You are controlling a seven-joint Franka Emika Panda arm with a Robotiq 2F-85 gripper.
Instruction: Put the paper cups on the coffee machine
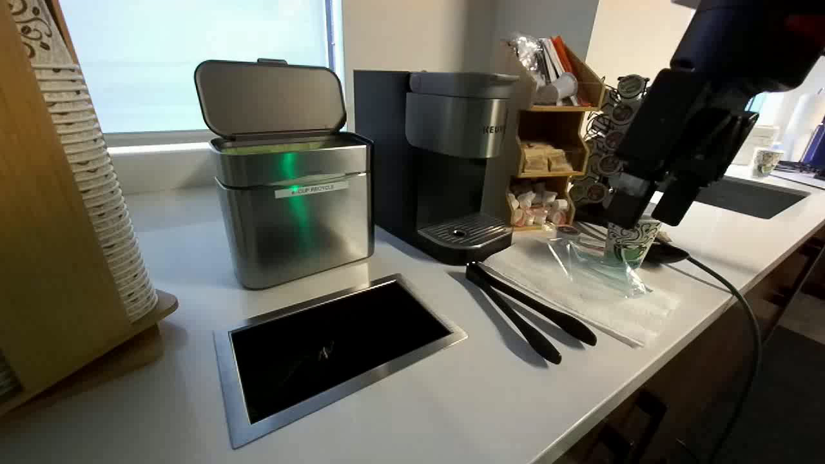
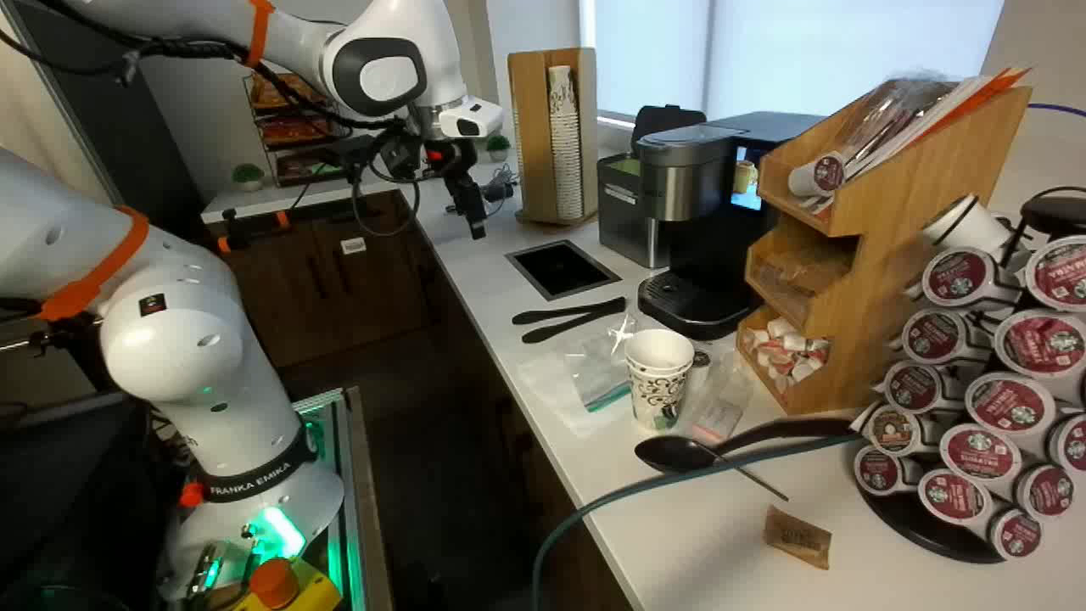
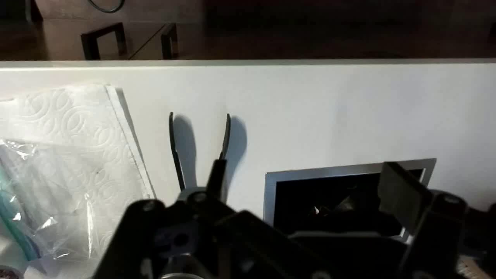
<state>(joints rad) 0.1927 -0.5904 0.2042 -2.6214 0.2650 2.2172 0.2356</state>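
Observation:
A nested pair of patterned whitish paper cups (image 2: 657,395) stands upright on the counter, beside a plastic bag; the cups also show in an exterior view (image 1: 630,246), their top partly covered by my fingers. The dark grey coffee machine (image 1: 451,125) stands behind the tongs, against the wall, and also shows in an exterior view (image 2: 689,187). My gripper (image 1: 648,216) is open and empty, raised above the counter near its front edge (image 2: 477,227). It is well apart from the cups. In the wrist view the fingers (image 3: 304,170) are spread wide; no cup shows there.
Black tongs (image 1: 525,309) lie before the machine, near a framed waste opening (image 1: 341,348). A steel box (image 1: 296,212) with raised lid stands beside the machine. A wooden rack (image 2: 891,280), pod tower (image 2: 980,450), black spoon (image 2: 679,454), cable (image 2: 611,501) and cup dispenser (image 2: 530,136) stand or lie around.

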